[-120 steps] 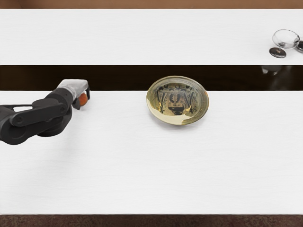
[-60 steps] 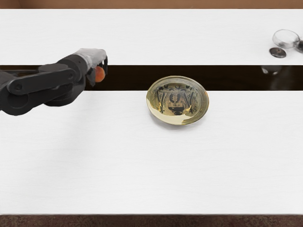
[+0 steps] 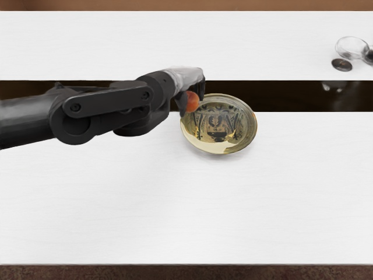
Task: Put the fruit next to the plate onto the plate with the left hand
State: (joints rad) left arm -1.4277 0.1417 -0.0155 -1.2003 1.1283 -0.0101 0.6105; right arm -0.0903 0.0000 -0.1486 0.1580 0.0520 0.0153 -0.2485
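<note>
Left hand [image 3: 185,80], fingers clenched around the fruit [image 3: 191,102], holds it over the plate's [image 3: 250,129] left rim, apparently poised for release.

Matte black left arm [image 3: 87,111] (round joint bolts), pale grey hand [image 3: 185,77].

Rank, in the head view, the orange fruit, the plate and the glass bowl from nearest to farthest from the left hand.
1. The orange fruit, grasped in the left hand.
2. The plate, just right of the hand.
3. The glass bowl, far right on the back table.
</note>
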